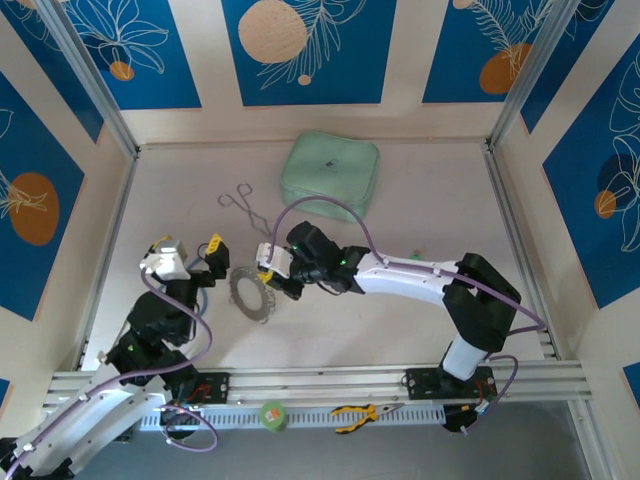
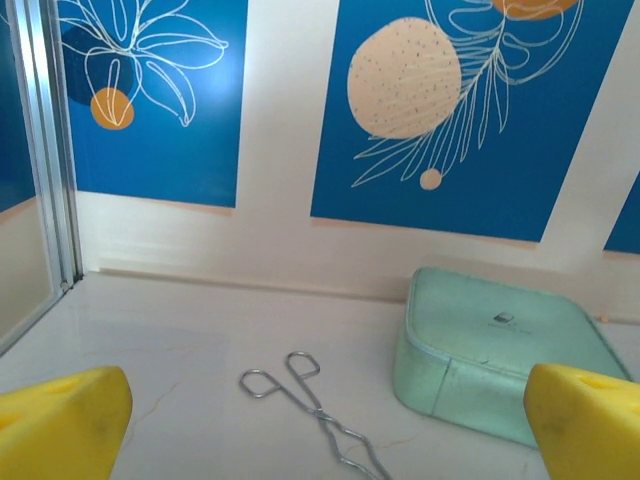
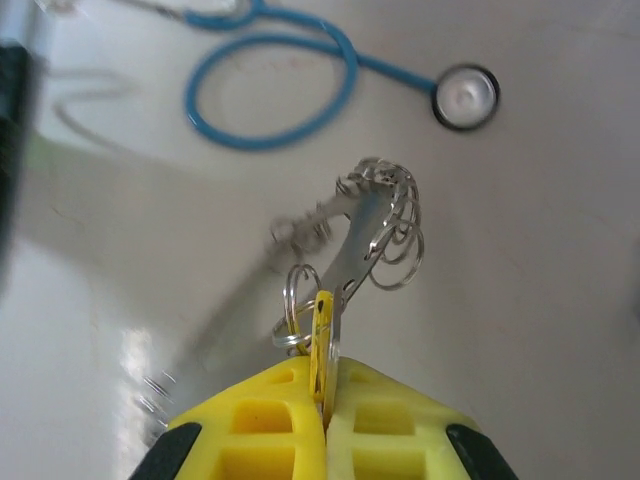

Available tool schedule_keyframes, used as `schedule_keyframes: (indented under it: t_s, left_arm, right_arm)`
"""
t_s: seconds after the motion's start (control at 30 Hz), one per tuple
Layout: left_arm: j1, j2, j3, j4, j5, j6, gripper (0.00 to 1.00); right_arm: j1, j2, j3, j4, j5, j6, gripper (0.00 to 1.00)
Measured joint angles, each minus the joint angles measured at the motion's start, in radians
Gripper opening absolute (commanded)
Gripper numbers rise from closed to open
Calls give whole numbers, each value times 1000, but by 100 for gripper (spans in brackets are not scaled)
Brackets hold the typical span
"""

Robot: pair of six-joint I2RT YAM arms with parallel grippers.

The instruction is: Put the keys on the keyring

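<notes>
At the right jaws: clamped on the metal keyring (image 3: 322, 335), well above the desk (image 3: 520, 300).
Keyring (image 3: 375, 225): held in those jaws.
Left jaws: spread wide, empty.
Doing it well: steady grip, thread one loop slowly.
</notes>
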Motion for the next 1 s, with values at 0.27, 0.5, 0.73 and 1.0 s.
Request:
schedule_keyframes:
  t_s: [0.27,0.5,0.73,1.0]
  left_arm:
    - [0,123,0,35,11,1,100]
    - [0,188,0,47,42,3,100]
    - [0,271,3,48,115,16,100]
    - [0,455,47,54,232,-11,100]
  right_arm:
    - [0,-44,-49,-331,212,-186,1]
    - [0,-72,-112,-515,351,-296,25]
    - [-49,-177,-136,-594,307,-295,43]
    - [-236,-516,-245,-349,52,-50,50]
